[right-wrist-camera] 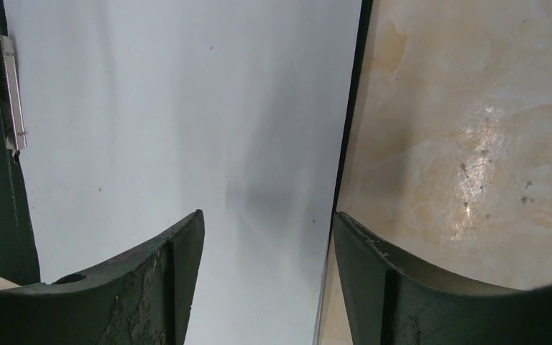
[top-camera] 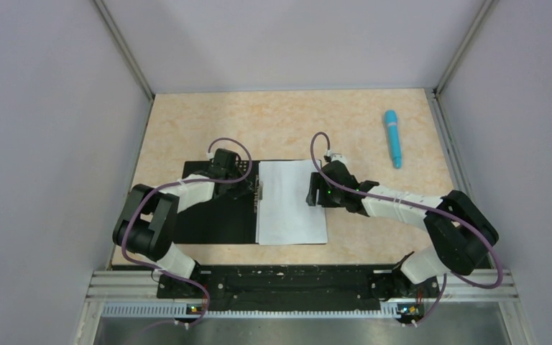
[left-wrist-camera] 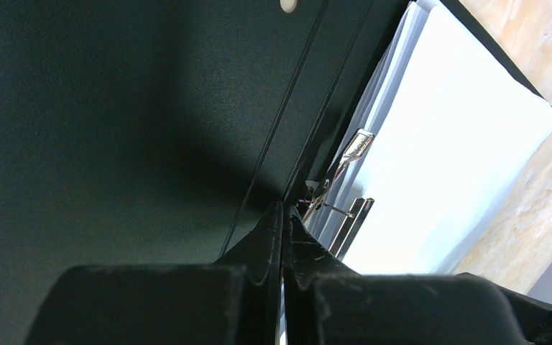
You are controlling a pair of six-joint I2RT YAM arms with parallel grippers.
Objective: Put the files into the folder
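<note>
The folder (top-camera: 212, 215) lies open on the table with its black inside up. The white files (top-camera: 292, 201) lie flat on its right half, next to the spine. My left gripper (top-camera: 250, 189) is shut, with its tips at the spine beside a metal clip (left-wrist-camera: 356, 147); I see nothing between the jaws (left-wrist-camera: 282, 208). The black left half (left-wrist-camera: 115, 108) and the files (left-wrist-camera: 445, 144) also show in the left wrist view. My right gripper (top-camera: 315, 192) is open and empty just above the right part of the files (right-wrist-camera: 172, 108), with its tips (right-wrist-camera: 266, 226) straddling the folder's thin black right edge (right-wrist-camera: 351, 129).
A blue pen (top-camera: 393, 138) lies at the back right on the beige tabletop (top-camera: 295, 122). Grey walls close in the left, right and back sides. The metal clip bar (right-wrist-camera: 11, 93) runs along the left edge of the files.
</note>
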